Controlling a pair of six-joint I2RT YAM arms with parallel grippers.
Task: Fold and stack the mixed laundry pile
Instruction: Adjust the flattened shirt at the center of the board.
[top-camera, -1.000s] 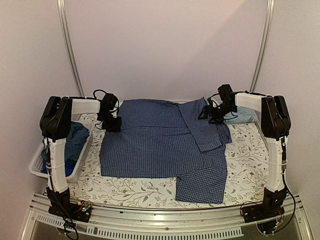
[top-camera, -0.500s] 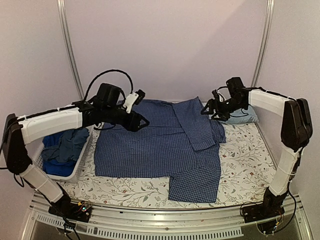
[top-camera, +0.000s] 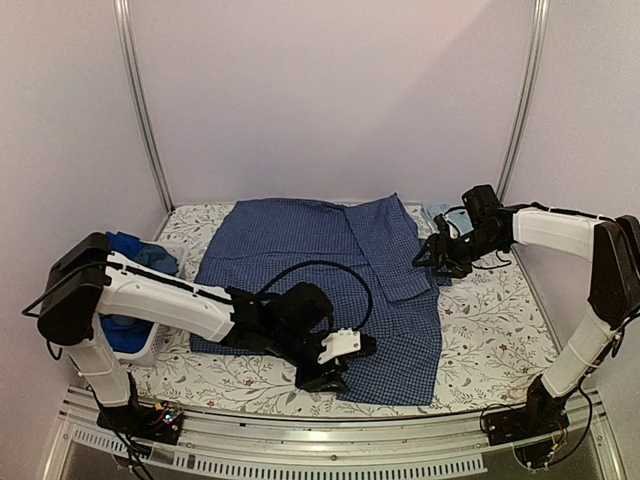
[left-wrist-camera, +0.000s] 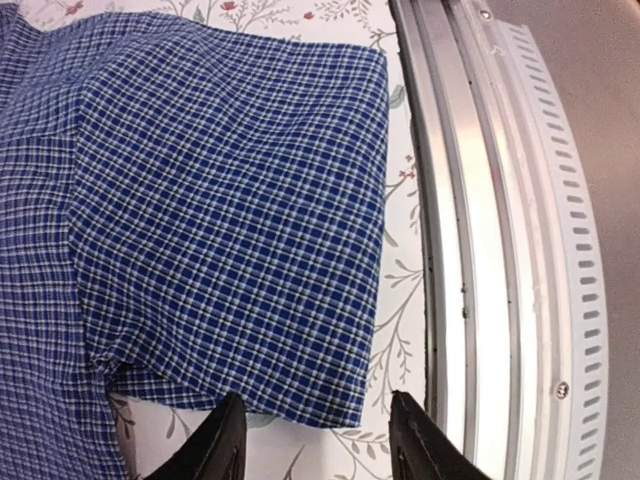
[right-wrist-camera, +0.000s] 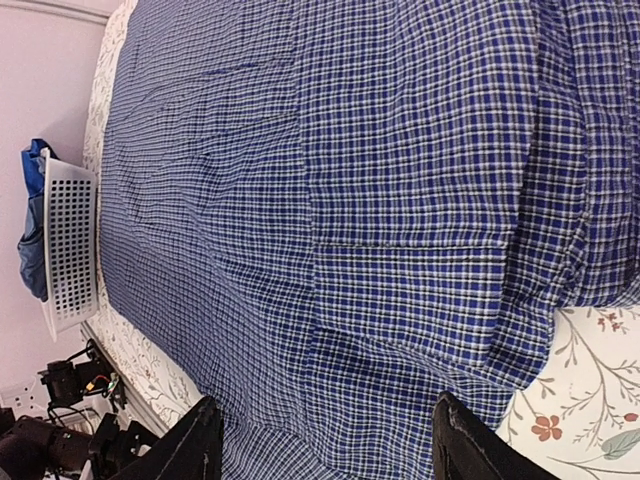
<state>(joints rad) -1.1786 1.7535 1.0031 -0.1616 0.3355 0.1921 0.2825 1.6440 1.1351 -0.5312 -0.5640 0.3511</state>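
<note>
floral-print worktop (top-camera: 490, 310) carries the dark checked shirt (top-camera: 300, 260), spread flat across its middle with the collar toward the far edge. your left arm has swung away from the far left corner and now reaches along the near edge. the left gripper (left-wrist-camera: 315, 430) hangs over the cuff of the near sleeve (left-wrist-camera: 230, 220), jaws apart with nothing between them (the cuff's edge lies just beyond the fingertips). your right gripper (right-wrist-camera: 325, 420) is still near the collar end, at the shirt's right side, toward the right edge. its jaws are also apart and empty, low over the cloth. the shirt itself has slid a little toward the left edge. to me the spreading looks done and the first fold is due: that sleeve wants bringing in over the body. the rest of the pile waits: blue garments (top-camera: 130, 248) in the white basket (top-camera: 143, 350) at the left edge, and a pale blue piece (top-camera: 436, 211) at the far right corner.
</note>
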